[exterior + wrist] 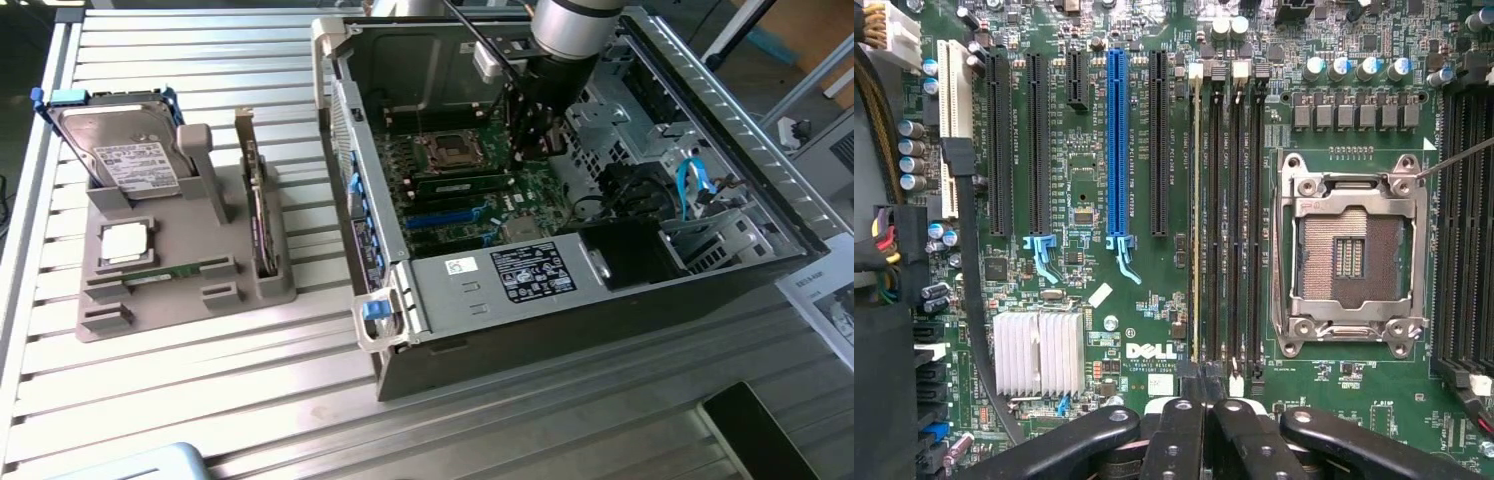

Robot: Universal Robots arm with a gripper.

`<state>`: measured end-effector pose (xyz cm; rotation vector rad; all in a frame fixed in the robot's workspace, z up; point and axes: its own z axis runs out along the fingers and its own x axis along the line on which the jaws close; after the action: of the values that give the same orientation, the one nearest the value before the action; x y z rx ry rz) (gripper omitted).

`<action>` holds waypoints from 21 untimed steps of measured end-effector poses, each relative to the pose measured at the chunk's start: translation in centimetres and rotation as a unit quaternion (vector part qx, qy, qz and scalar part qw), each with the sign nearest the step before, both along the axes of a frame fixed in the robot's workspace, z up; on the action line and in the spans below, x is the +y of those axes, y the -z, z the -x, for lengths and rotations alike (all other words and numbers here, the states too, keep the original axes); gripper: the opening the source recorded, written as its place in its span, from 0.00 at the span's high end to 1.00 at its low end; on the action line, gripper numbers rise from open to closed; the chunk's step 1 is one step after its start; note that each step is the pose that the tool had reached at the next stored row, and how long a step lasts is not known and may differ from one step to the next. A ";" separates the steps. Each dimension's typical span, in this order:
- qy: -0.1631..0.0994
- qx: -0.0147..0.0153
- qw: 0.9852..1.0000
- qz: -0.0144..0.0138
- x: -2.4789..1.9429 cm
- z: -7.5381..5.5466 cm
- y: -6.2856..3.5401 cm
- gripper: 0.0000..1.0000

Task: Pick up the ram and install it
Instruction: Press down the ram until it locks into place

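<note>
At the exterior view's left, a worktop (200,400) of ribbed grey metal slats is seen, carrying a moulded grey plastic holder (160,290). A boxy silver hard drive (127,150) is propped upright in it, and a taller card (254,215) with a metal bracket is stood on edge beside it; a thin green strip lying flat in the holder is hard to make out. Further right, an open computer case (467,300) of bare sheet metal is laid on its side. In the wrist view the green board (1154,330) inside is shown from above: long black slots, one blue slot (1116,140), a finned silver heat sink (1039,350), then the ram (1197,220), seated edge-on in a memory slot as a thin yellow-green line. The jaws are seen fully closed with nothing gripped, poised over one end of the ram; contact cannot be told. Right of that, a square metal-framed processor socket (1351,255) lies empty. In the exterior view, the silver arm (577,25) reaches down into the case, partly hiding the board. At the exterior view's right, a blue cable (690,185) is curled inside the case, and a printed sheet is cut off at the edge.
</note>
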<state>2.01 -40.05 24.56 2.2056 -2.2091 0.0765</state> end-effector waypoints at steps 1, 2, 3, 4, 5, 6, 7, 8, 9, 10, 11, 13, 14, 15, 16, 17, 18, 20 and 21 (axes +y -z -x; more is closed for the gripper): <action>0.000 0.000 1.000 0.000 0.00 0.0 0.00 0.89; 0.000 0.000 1.000 0.000 0.00 0.1 0.00 0.89; 0.000 0.000 1.000 0.000 -0.01 0.4 -0.01 0.89; 0.000 0.000 1.000 0.000 0.00 0.6 0.00 0.89; 0.000 0.000 1.000 0.000 0.00 0.9 0.00 0.89; 0.000 -0.001 1.000 0.000 0.00 1.0 0.00 0.89; 0.000 -0.001 1.000 0.000 0.00 1.3 0.00 0.89; 0.000 -0.001 1.000 0.000 0.00 1.6 0.00 0.89; 0.000 -0.001 1.000 0.000 0.00 1.9 0.00 0.89; 0.000 -0.001 1.000 0.000 0.00 2.0 0.00 0.89; 0.000 -0.001 1.000 0.000 0.00 2.2 0.00 0.89; 0.000 -0.002 1.000 0.000 0.00 2.7 -0.01 0.89; 0.000 -0.002 1.000 0.000 0.00 3.0 -0.01 0.89; 0.000 -0.002 1.000 0.000 0.00 3.2 -0.01 0.89; 0.000 -0.002 1.000 0.000 0.00 3.4 -0.01 0.89; 0.000 -0.003 1.000 0.000 0.00 3.8 0.00 0.89; 0.000 -0.003 1.000 0.000 0.00 4.3 0.00 0.89; 0.000 -0.004 1.000 0.000 0.00 4.8 0.00 0.89; 0.000 -0.004 1.000 0.000 0.00 5.0 0.00 0.89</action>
<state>-2.99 -40.05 24.56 2.2088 -2.2127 0.0847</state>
